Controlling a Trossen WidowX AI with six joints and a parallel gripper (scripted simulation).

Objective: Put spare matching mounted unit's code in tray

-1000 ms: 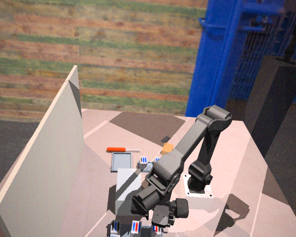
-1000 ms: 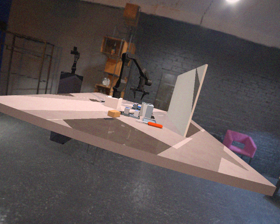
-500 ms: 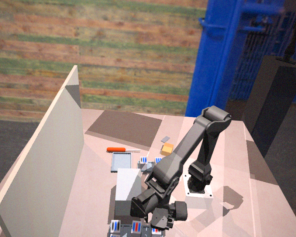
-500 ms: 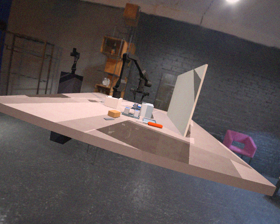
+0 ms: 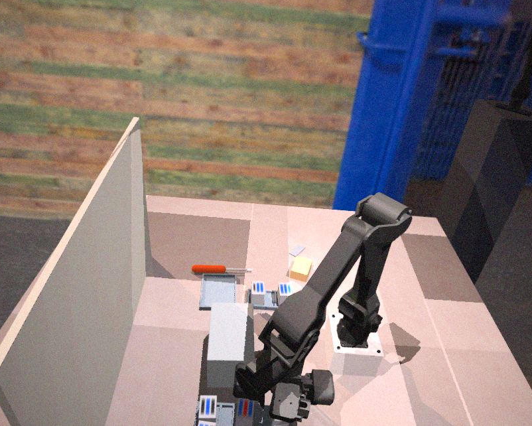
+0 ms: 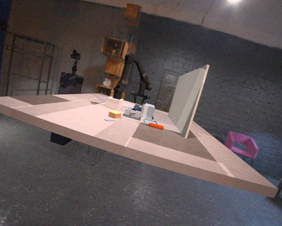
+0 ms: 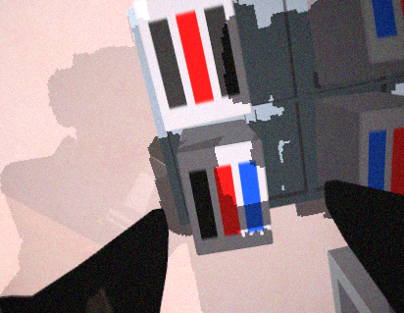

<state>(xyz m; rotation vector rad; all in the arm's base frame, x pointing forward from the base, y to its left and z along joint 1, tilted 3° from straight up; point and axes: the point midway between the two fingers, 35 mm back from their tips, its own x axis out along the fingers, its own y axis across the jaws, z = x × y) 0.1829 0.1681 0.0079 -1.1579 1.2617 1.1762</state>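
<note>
My gripper (image 7: 244, 206) (image 6: 139, 103) is open, its fingertips either side of, and above, a spare with black, red and blue stripes (image 7: 228, 193). Beside it in the wrist view are a black-red-black spare (image 7: 194, 58) and two partly cut-off spares with blue and red stripes (image 7: 382, 7) (image 7: 383, 159), all on a grey-blue rack (image 7: 270, 66). The mounted unit, a pale box (image 5: 227, 331) (image 6: 148, 111), shows no code here. The shallow tray (image 5: 217, 291) (image 6: 150, 121) is empty. The top view also shows two blue-striped spares (image 5: 257, 292) (image 5: 284, 291) near the tray.
A tall panel (image 5: 95, 255) (image 6: 186, 95) stands along one side. An orange-handled screwdriver (image 5: 209, 269) (image 6: 156, 126) lies by the tray. A yellow block (image 5: 300, 268) (image 6: 114, 114) and a flat grey piece (image 5: 297, 251) (image 6: 109, 120) lie nearby.
</note>
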